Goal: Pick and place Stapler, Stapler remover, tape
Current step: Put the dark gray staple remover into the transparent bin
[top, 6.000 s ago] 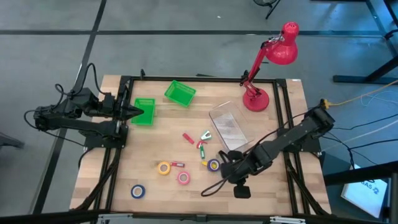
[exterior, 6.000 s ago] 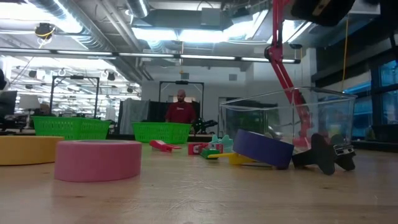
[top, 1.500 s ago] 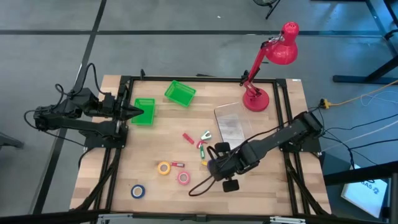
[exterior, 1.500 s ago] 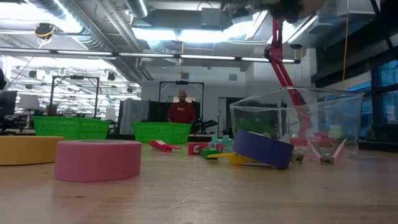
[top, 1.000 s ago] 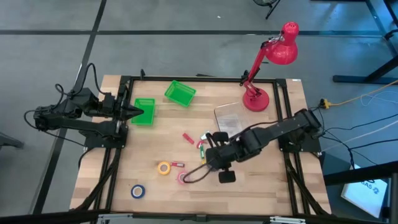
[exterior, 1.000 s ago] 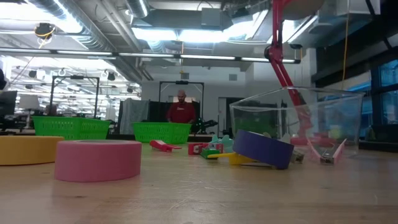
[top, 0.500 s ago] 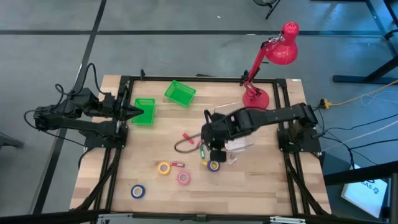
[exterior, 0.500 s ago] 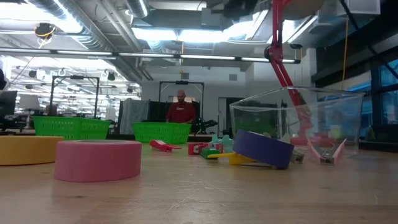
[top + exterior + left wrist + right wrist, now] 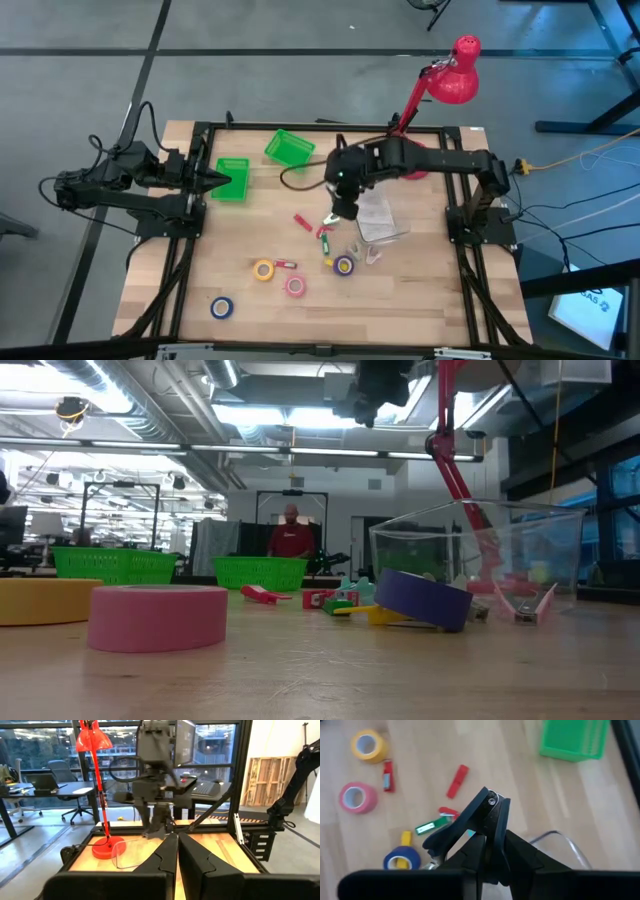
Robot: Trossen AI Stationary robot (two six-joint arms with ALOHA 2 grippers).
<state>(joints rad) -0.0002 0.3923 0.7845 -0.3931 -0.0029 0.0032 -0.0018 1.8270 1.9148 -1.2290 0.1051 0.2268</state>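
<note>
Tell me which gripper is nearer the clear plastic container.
Right. The right gripper hangs above the table just beside the clear plastic container, toward the table's middle. The left gripper waits far off at the table's left edge, by a green bin.

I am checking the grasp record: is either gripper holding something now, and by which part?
The right gripper holds a black stapler remover between its fingertips, it seems. The right gripper hangs partly open above the table; the left gripper waits shut at the left edge.
</note>
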